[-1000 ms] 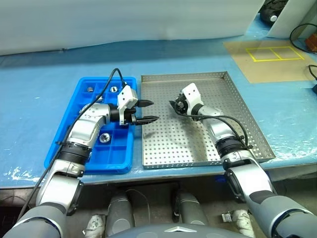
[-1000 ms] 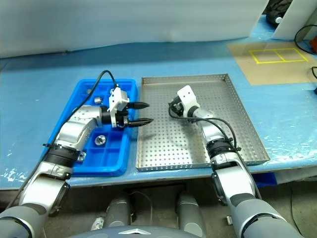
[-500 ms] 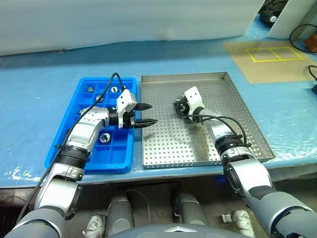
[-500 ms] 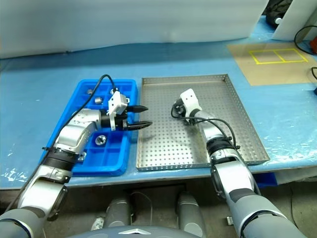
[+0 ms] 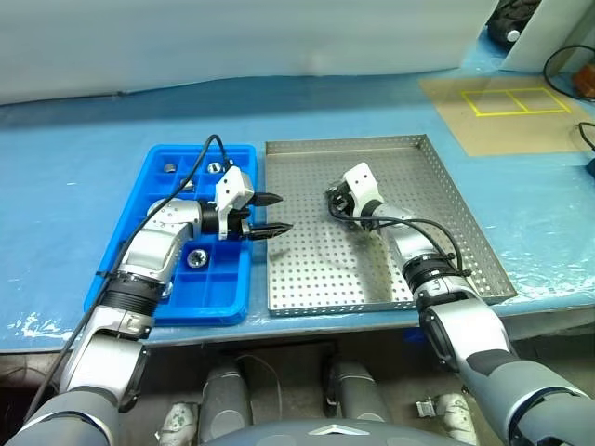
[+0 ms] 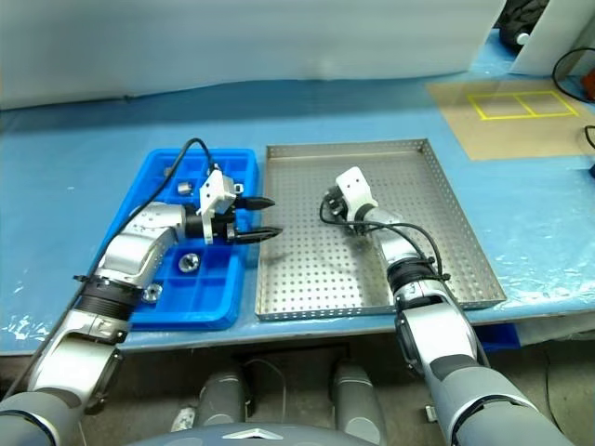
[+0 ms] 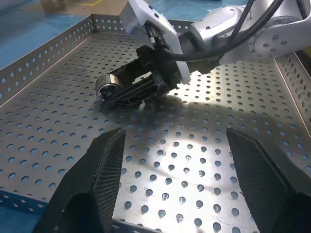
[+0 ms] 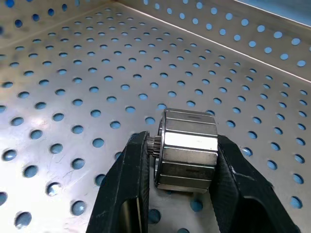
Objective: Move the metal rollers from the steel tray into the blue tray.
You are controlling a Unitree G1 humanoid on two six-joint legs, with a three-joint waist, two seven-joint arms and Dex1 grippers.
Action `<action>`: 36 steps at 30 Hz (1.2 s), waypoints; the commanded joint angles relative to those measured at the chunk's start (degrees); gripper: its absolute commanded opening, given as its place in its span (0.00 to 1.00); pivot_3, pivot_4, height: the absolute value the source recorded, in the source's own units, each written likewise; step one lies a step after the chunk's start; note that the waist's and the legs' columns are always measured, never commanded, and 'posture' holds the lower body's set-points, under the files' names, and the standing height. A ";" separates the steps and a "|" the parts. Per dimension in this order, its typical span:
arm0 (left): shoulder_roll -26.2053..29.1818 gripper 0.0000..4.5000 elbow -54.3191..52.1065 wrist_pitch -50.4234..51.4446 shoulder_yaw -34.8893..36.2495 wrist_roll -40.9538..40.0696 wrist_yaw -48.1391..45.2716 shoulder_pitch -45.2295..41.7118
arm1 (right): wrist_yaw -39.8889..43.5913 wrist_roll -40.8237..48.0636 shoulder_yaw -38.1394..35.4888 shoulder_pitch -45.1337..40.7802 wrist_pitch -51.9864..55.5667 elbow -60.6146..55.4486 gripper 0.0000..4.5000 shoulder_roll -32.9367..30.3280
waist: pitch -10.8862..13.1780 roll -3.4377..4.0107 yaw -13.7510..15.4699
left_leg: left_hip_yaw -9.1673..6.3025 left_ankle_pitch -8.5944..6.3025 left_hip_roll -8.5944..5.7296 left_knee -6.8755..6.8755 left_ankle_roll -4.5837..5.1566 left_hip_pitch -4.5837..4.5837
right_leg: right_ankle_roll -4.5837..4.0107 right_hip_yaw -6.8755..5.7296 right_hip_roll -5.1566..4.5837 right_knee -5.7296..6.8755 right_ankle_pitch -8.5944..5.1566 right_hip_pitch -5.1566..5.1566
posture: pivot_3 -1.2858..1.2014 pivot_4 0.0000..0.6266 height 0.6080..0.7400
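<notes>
The steel tray [image 5: 372, 269] lies in the middle of the table, with the blue tray [image 5: 163, 311] touching its left side. My right gripper [image 8: 184, 143] is shut on a metal roller [image 8: 187, 148], a shiny faceted cylinder, just above the perforated floor in the tray's far middle part [image 5: 332, 197]. The left wrist view shows the same roller [image 7: 104, 89] between those black fingers. My left gripper [image 5: 284, 212] is open and empty, pointing right over the seam between the two trays. Several rollers [image 5: 197, 257] rest in compartments of the blue tray.
A brown board with yellow tape squares [image 5: 509, 100] lies at the back right on the blue table cover. A white sheet [image 5: 242, 37] closes off the back. The steel tray's raised rim [image 5: 344, 141] runs around its floor.
My right gripper's fingers have closed on the roller. The left gripper stays open in about the same place.
</notes>
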 commanded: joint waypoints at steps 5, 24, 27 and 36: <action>8.32 0.78 -9.58 4.42 6.48 -3.79 -1.56 4.13 | 18.82 7.41 4.53 2.48 12.19 -28.25 0.28 -2.90 | 0.01 0.01 0.48 | 0.00 0.04 0.05 -0.25 -0.06 -0.09 | -0.01 -0.06 0.05 -0.07 -0.01 -0.13 | 0.44 0.24 1.00; 20.37 0.78 -49.24 20.68 35.77 -15.72 7.10 44.53 | 47.45 15.24 16.44 -4.85 18.28 -28.08 0.28 3.44 | 0.04 -0.03 5.87 | -0.06 0.10 0.05 -0.77 -0.19 -0.09 | -0.04 -0.25 -0.03 -0.32 -0.10 -0.18 | 0.65 0.24 1.00; 19.04 0.78 -53.69 22.69 40.48 -17.28 8.86 50.68 | 50.75 15.40 18.35 -4.87 18.60 -27.28 0.28 4.69 | 0.04 -0.01 7.53 | -0.11 0.10 0.06 -0.78 -0.19 -0.09 | -0.02 -0.28 -0.03 -0.30 -0.10 -0.17 | 0.68 0.24 1.00; 16.31 0.78 -60.51 24.52 44.59 -20.57 13.67 58.52 | 53.43 11.80 21.09 -5.33 12.56 -20.58 0.28 6.88 | 0.06 0.03 11.70 | -0.24 0.08 0.03 -0.86 -0.20 -0.06 | 0.41 -0.26 -0.04 -0.26 -0.36 -0.19 | 0.70 0.24 1.00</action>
